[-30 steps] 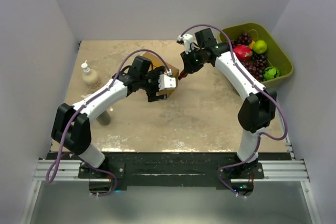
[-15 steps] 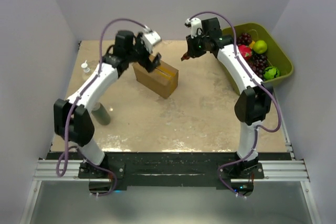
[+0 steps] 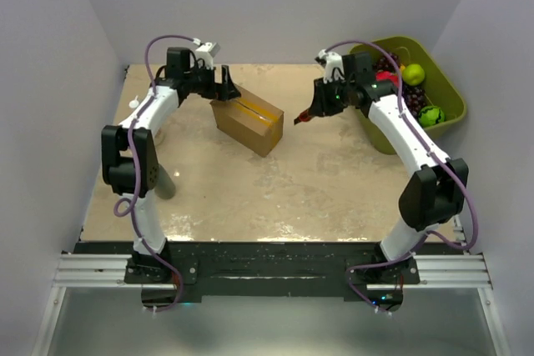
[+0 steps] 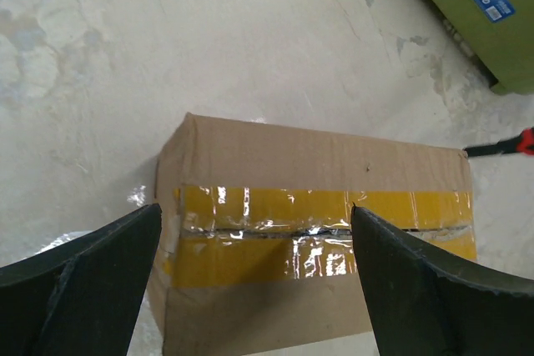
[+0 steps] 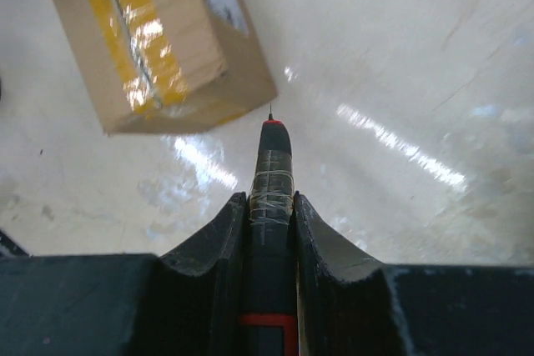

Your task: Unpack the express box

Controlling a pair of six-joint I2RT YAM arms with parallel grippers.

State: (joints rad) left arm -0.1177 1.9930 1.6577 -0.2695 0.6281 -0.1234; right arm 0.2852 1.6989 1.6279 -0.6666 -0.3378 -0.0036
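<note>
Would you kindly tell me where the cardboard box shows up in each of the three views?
Top external: the box lies just left of centre, in the upper half of the picture.
Left wrist: the box fills the lower middle, taped seam up.
Right wrist: the box is in the upper left corner.
Shared landmark: the red-tipped tool in the right gripper, just off one end of the box.

One express box (image 3: 249, 122), one green tub (image 3: 449, 87), one black-and-red tool (image 5: 269, 206).
</note>
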